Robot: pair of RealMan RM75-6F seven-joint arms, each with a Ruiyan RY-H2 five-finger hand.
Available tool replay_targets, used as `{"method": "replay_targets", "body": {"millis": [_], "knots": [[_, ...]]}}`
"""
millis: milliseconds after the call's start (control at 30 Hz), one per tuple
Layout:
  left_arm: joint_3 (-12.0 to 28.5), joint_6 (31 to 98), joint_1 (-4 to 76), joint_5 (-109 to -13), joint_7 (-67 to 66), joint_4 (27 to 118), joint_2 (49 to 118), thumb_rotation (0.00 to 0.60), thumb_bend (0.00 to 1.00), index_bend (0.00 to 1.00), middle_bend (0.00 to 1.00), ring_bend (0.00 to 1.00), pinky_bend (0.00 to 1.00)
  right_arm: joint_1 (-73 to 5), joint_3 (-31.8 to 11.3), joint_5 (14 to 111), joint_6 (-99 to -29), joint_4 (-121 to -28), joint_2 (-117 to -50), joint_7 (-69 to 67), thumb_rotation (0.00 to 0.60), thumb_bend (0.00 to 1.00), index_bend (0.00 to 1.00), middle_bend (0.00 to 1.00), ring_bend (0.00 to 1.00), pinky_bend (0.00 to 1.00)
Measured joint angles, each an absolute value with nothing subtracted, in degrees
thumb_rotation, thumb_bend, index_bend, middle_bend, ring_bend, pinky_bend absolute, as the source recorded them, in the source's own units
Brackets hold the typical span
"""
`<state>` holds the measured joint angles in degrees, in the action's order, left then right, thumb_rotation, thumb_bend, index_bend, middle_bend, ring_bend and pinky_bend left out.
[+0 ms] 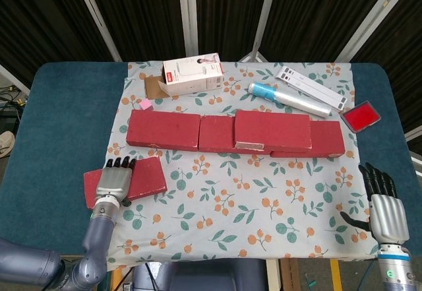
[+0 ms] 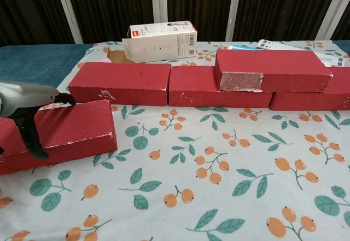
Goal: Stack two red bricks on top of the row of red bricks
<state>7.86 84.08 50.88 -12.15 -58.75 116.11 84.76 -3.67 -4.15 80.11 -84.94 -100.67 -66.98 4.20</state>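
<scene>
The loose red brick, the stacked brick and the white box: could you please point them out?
loose red brick (image 2: 71, 126), chest view, front face
stacked brick (image 1: 272, 129), head view, top face
white box (image 1: 193, 74), head view, top face

A table (image 1: 59, 119) with a dark teal top carries a floral cloth (image 1: 231, 205) printed with oranges and leaves, spread over its middle. On the cloth a row of red bricks (image 1: 165, 130) runs left to right, with one brick (image 1: 272, 129) stacked on top towards the right. A loose brick (image 1: 148, 176) lies nearer the front left, half off the cloth's edge. Behind the row sit a white box (image 1: 193, 75), a small pink cube (image 1: 144, 105), a blue-and-white tube (image 1: 287, 98), a white strip (image 1: 313, 86) and a red square case (image 1: 362, 116).
</scene>
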Motion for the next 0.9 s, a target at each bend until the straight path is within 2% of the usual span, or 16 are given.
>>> {"method": "replay_targets", "body": {"millis": [633, 900], "knots": [[7.5, 83.8, 49.4, -13.1, -57.6, 113.2, 85.2, 0.600, 0.00, 0.00, 0.00, 0.00, 0.01, -3.8, -4.3, 79.7, -84.0, -100.6, -67.4, 5.7, 0.600, 0.02, 0.00, 0.00, 0.00, 0.00], [6.8, 84.0, 48.7, -13.5, -57.9, 112.3, 85.1, 0.600, 0.00, 0.00, 0.00, 0.00, 0.08, -3.8, -4.5, 79.4, -83.8, -100.7, -67.5, 6.1, 0.600, 0.02, 0.00, 0.00, 0.00, 0.00]]}}
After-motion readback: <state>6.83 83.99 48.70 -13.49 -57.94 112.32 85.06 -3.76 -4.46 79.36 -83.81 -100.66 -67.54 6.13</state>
